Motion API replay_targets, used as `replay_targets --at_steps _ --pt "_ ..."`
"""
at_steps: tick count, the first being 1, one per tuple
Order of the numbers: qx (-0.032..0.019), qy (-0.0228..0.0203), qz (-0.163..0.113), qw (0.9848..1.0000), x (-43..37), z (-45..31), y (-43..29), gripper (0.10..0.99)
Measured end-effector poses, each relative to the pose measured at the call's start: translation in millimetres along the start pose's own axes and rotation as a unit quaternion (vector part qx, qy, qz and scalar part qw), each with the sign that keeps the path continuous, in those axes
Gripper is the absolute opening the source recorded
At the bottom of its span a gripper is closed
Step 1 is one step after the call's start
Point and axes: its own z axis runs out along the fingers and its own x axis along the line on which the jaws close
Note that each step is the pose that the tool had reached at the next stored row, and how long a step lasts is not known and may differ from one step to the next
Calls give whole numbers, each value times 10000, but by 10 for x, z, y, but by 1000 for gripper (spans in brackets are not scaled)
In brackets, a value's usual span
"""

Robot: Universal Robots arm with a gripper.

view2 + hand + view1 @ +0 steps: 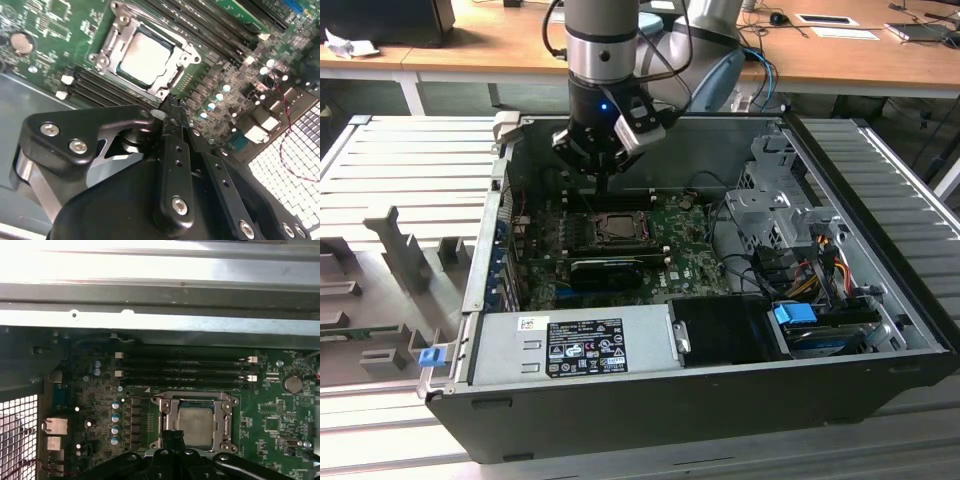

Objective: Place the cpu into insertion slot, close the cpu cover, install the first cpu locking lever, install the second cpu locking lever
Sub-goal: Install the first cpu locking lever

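My gripper point(605, 183) hangs empty, its fingers pinched together, the tips just above the insertion slot point(642, 238) frame. In the exterior view the cpu point(617, 228) sits seated at six o'clock of my tips, with the cpu cover point(112, 45) lying flat around it.

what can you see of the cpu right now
The cpu is a small flat square with a pale silvery metal-looking top, lying level in the insertion slot on the green motherboard. The cpu cover frames its edges, leaving its middle bare. The gripper, jaws together, hangs beside one socket corner and doesn't touch the chip.
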Motion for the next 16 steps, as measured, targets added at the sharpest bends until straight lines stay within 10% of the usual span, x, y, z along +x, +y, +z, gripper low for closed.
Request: replay_targets --at_steps 16 --pt "-7 0 -5 10000 450 71 41 106"
